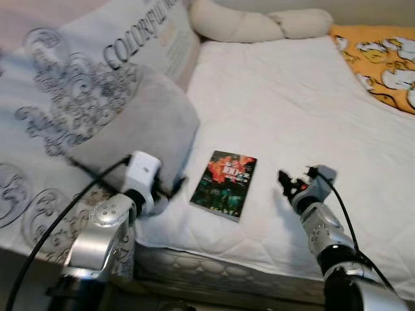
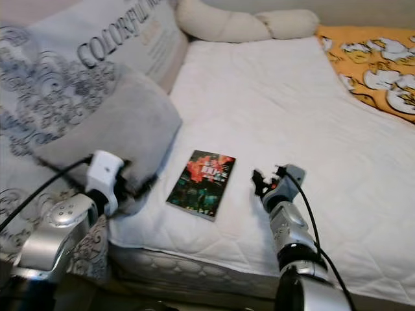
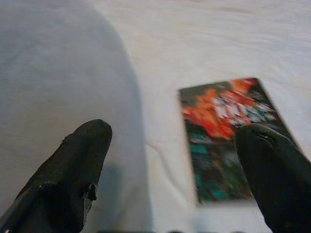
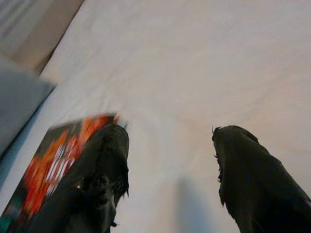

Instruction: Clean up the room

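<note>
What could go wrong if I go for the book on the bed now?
The book lies flat on the soft white sheet, so open fingers may dig into fabric instead of getting under it. The left hand is above the edge of the grey pillow and could drag it. The book is near the mattress edge; a push might slide it off.

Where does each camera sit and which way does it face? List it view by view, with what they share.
Left eye: on the head, looking down at the bed, the book and the gray pillow; both silver arms show.
Right eye: the same scene, set slightly to one side.
Left wrist: looks along the open left gripper at the pillow and book.
Right wrist: looks along the open right gripper over the white sheet, book at one side.
Shared: all four show the book.
</note>
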You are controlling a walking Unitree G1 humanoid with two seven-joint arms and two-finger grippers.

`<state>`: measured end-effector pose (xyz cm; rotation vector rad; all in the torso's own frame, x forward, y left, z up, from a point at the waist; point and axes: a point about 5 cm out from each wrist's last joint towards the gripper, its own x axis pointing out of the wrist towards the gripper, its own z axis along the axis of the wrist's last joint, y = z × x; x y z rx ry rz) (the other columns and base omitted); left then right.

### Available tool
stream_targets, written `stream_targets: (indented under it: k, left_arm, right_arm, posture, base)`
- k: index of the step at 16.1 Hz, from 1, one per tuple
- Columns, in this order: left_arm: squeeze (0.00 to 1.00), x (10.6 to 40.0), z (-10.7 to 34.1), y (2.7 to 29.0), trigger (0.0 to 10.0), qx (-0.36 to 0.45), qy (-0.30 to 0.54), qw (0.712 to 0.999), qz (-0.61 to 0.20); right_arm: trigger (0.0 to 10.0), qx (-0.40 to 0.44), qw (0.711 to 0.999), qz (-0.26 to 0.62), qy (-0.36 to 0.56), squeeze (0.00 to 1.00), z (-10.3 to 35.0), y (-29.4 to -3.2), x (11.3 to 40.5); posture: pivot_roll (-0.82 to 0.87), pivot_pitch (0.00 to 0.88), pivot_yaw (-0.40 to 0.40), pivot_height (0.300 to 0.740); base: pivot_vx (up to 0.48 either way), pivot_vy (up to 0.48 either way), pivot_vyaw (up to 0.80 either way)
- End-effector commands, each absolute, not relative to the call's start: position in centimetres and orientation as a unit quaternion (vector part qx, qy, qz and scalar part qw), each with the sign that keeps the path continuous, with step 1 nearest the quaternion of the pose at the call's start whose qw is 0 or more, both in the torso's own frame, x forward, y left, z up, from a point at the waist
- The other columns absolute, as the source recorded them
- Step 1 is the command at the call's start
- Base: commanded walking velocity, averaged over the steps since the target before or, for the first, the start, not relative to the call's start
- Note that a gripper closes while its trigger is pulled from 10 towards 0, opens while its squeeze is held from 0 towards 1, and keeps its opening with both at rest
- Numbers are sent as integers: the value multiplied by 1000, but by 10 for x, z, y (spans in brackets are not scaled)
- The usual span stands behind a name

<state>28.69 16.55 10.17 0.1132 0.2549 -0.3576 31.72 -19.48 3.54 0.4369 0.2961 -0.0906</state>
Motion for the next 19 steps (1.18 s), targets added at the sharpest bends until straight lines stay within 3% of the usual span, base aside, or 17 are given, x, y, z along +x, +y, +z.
stream_targets:
  k: [1, 5, 13, 19]
  left_arm:
    - [0, 290, 102, 176, 10000, 57, 121, 982, -137]
    - [0, 293, 105, 180, 10000, 58, 100, 988, -98]
    - [0, 296, 102, 180, 10000, 68, 94, 989, -92]
    - [0, 300, 98, 183, 10000, 102, 93, 987, -81]
  right_arm:
    - [10000, 204, 971, -50, 113, 0, 48, -187, 322]
    - [10000, 170, 980, -61, 83, 0, 58, -167, 315]
    - [10000, 134, 985, -76, 83, 0, 58, -181, 296]
    - [10000, 61, 993, -19, 103, 0, 64, -176, 301]
  posture:
    - [-63, 0, 99, 740]
    - [-5, 0, 18, 740]
    - [-17, 0, 7, 740]
    - [-28, 0, 3, 740]
  base:
    - [0, -428, 0]
    - [0, -428, 0]
    - [0, -420, 0]
    - [0, -405, 0]
